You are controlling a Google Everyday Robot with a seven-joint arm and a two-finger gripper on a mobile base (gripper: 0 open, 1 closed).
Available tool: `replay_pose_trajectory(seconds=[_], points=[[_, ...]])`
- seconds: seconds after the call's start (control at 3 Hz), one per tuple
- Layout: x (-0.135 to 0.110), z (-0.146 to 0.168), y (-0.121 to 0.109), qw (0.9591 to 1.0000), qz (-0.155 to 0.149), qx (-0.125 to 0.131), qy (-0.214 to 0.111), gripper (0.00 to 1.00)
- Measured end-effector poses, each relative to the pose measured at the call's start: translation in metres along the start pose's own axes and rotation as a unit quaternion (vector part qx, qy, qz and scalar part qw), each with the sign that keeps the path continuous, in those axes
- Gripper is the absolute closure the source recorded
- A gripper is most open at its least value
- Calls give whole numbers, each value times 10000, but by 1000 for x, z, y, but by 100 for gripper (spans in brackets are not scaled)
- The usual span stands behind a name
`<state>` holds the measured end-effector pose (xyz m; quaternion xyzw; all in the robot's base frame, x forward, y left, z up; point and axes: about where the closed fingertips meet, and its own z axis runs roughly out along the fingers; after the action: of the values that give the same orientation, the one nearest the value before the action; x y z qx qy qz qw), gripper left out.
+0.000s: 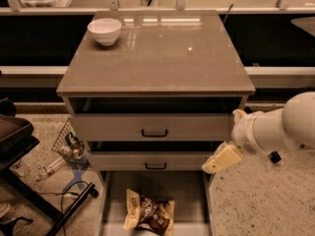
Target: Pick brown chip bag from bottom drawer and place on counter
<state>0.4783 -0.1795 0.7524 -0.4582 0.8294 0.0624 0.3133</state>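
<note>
The brown chip bag (149,214) lies flat on the floor of the open bottom drawer (189,193), near its front, dark brown with cream edges. The counter (157,53) is the glossy grey-brown top of the cabinet. My gripper (220,159) is a cream-coloured end on a white arm that comes in from the right. It hangs beside the cabinet's right front corner, level with the middle drawer, above and to the right of the bag and apart from it.
A white bowl (104,30) stands at the counter's back left corner. Two upper drawers with black handles (154,132) stand slightly open. A wire basket (69,142) with clutter, cables and a dark chair (15,136) are on the floor at the left.
</note>
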Motion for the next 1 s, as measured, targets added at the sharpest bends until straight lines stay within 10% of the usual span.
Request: replay_pose_trajectory(seconds=[1.0], points=[[17, 76, 35, 9990, 142, -159, -383, 0]])
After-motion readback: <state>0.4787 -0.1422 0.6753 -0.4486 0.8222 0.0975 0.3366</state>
